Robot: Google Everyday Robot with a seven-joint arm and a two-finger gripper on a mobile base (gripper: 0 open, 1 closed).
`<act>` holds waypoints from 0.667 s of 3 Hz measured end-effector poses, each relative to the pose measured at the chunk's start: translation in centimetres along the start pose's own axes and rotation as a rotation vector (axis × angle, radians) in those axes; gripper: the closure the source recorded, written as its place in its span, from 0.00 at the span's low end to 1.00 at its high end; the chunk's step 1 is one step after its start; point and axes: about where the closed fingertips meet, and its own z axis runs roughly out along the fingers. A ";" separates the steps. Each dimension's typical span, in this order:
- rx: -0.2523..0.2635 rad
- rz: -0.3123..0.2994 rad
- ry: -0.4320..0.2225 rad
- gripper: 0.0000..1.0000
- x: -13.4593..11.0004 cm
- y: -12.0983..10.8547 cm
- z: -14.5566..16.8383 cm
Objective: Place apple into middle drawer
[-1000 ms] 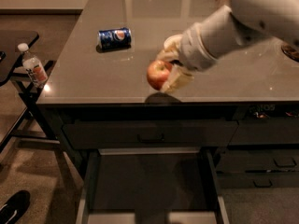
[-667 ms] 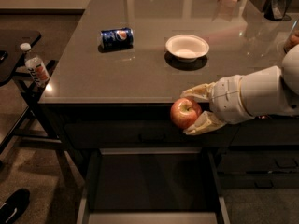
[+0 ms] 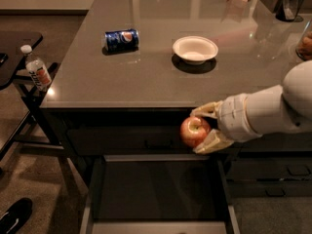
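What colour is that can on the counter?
The can is blue with a red-white logo; camera view. The pincer holds the apple over the middle drawer.

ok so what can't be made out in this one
- Camera view: the middle drawer front runs off the bottom edge.
- The apple has its right side hidden by the gripper holding it above the drawer.
- The dark container at the counter far corner is cut by the frame.

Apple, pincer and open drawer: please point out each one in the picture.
apple point(image 3: 194, 130), camera view, middle of its red skin.
pincer point(image 3: 198, 131), camera view, midway between its fingertips, closed around the apple, above the drawer.
drawer point(image 3: 151, 189), camera view, bare dark bottom.
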 end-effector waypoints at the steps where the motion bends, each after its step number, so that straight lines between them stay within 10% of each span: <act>1: -0.032 0.061 0.013 1.00 3.8 3.3 3.4; 2: 0.005 0.104 0.015 1.00 7.5 6.1 6.1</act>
